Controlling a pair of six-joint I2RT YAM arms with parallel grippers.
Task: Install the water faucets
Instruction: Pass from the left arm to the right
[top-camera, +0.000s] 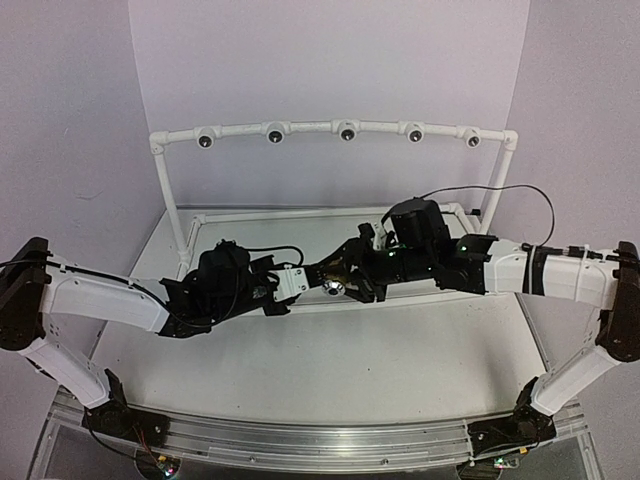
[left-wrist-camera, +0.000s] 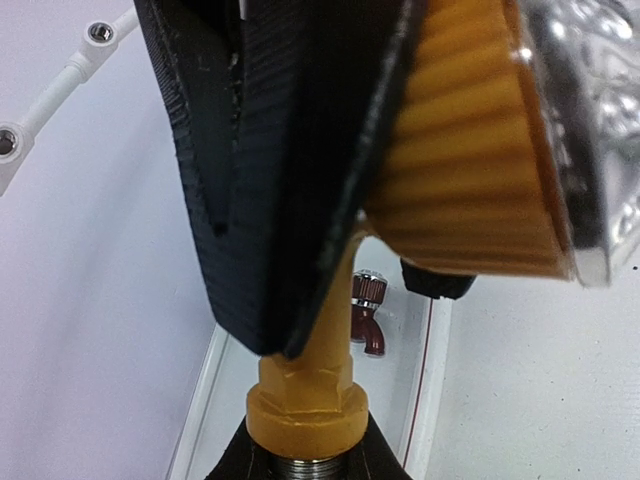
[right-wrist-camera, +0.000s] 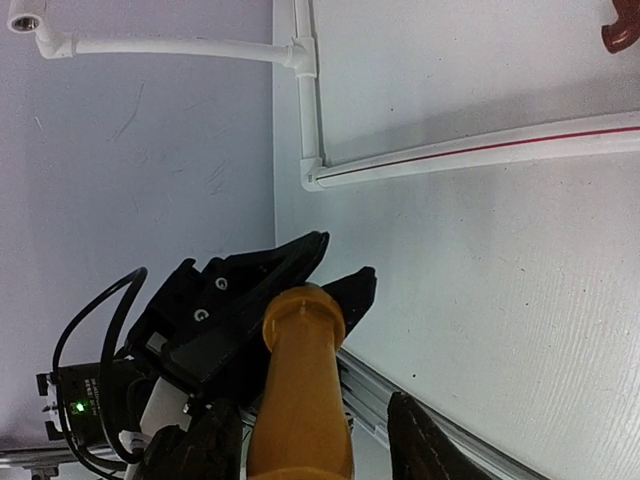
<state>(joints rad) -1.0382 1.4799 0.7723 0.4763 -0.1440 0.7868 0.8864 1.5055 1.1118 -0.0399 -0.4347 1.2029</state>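
The yellow-orange faucet hangs above the table between my two grippers, its silvery end pointing down. My left gripper is shut on its threaded flange end. In the right wrist view, the faucet body lies between my right gripper fingers, with a gap on one side, so the jaws stand open around it. The left gripper pinches its round end there. The dark reddish-brown faucet lies on the table inside the pipe frame and also shows in the right wrist view.
A white pipe rail with several round sockets stands at the back. Its low white pipe frame with a red line lies on the table behind the grippers. A black cable loops over the right arm.
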